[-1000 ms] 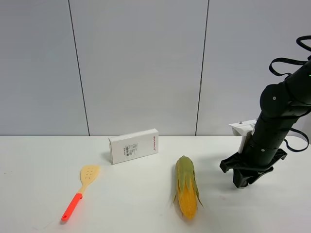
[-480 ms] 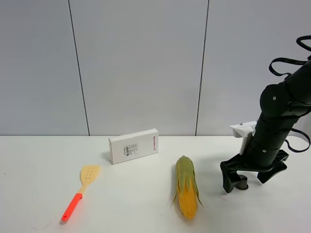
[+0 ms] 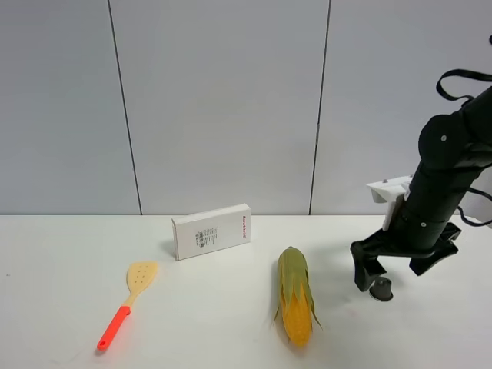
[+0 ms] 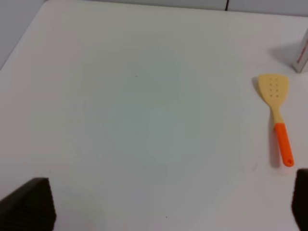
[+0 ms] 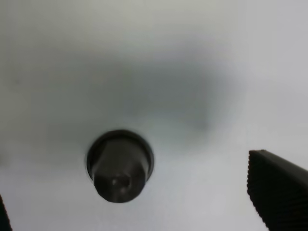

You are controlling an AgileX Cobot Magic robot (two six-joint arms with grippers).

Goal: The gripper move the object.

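The object, a tiny dark grey-brown capsule, stands alone on the white table to the right of the corn cob. In the right wrist view the capsule sits between the fingers, touching neither. My right gripper is open and hangs just above the capsule, one finger wide to the side. My left gripper is open and empty above bare table; it does not show in the exterior view.
A corn cob lies left of the capsule. A white box stands at the back. A yellow spatula with a red handle lies at the left, also in the left wrist view.
My right gripper opened, let go of the capsule on the table and rose a little. The capsule stays where it was set down.
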